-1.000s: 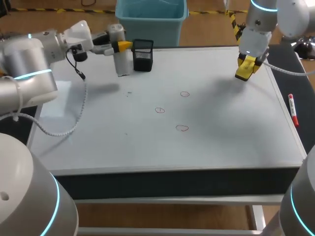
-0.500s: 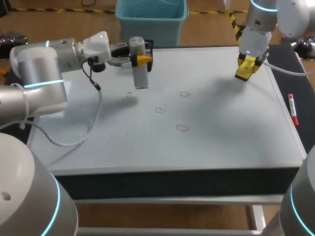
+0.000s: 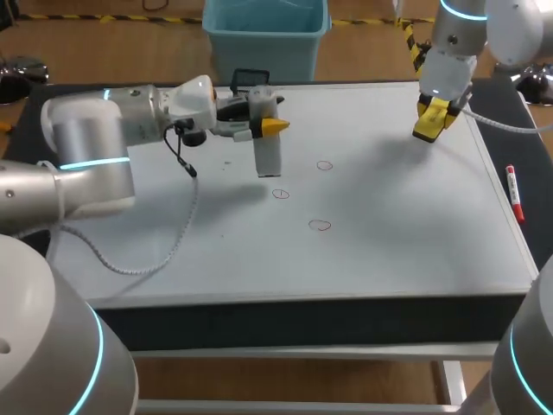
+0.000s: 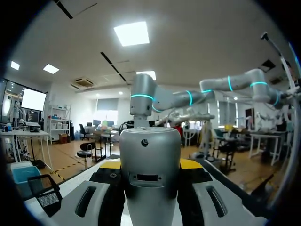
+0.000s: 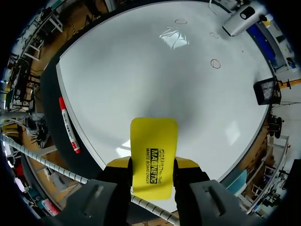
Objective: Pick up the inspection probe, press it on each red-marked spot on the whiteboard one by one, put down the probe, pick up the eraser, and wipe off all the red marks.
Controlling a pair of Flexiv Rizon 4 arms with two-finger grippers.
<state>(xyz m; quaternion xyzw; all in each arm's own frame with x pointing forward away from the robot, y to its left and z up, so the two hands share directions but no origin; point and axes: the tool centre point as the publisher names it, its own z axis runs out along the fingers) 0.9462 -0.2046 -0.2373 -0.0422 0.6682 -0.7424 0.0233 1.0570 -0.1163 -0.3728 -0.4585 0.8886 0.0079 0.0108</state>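
Note:
The grey cylindrical probe point(image 3: 268, 151) hangs upright over the whiteboard point(image 3: 397, 216), just up and left of three small red circles point(image 3: 324, 165) point(image 3: 281, 194) point(image 3: 320, 226). My left gripper point(image 3: 263, 125) is shut on the probe's upper part; in the left wrist view the probe point(image 4: 150, 179) fills the space between the fingers point(image 4: 109, 165). At the board's far right, my right gripper point(image 3: 430, 121) hovers, shut on the yellow eraser point(image 5: 154, 157). From there the red circles point(image 5: 215, 63) and the probe point(image 5: 240, 19) lie far ahead.
A black mesh holder point(image 3: 249, 79) stands at the board's back edge, partly hidden behind my left gripper. It also shows beside the probe as the holder point(image 4: 44, 193). A red marker point(image 3: 515, 194) lies on the ledge right of the board.
My left arm has carried the probe rightward and forward, from beside the mesh holder out over the board towards the red circles. The right arm with the eraser has kept still.

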